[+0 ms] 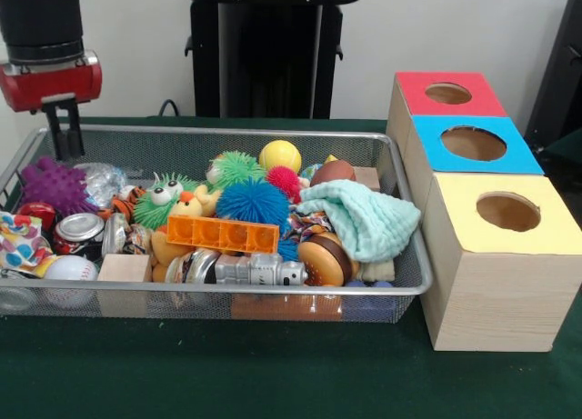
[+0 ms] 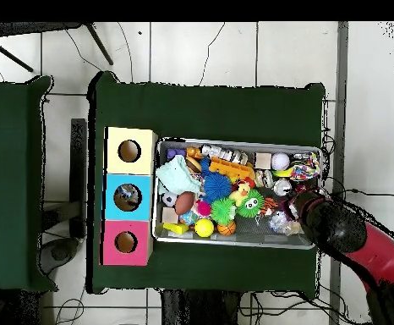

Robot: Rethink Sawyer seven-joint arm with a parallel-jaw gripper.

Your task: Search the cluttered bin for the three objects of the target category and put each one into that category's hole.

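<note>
The cluttered bin (image 1: pixel 401 194), a silver wire-mesh basket, sits on the green table and also shows in the overhead view (image 2: pixel 234 244). It holds a yellow ball (image 1: pixel 279 154), a blue spiky ball (image 1: pixel 252 201), a green spiky toy with eyes (image 1: pixel 164 201), an orange brick (image 1: pixel 223 233), a mint cloth (image 1: pixel 359 214), a purple spiky toy (image 1: pixel 55 184) and a baseball (image 1: pixel 71 269). My gripper (image 1: pixel 65 151) hangs over the bin's far left corner, just behind the purple toy. It holds nothing that I can see. In the overhead view the arm (image 2: pixel 344 233) hides it.
Three wooden boxes with round holes stand in a row right of the bin: red top (image 1: pixel 487 95), blue top (image 1: pixel 515 152), yellow top (image 1: pixel 555 221). A silver toy robot (image 1: pixel 259 272), a wooden block (image 1: pixel 125 267) and a tin can (image 1: pixel 80 228) lie near the bin's front.
</note>
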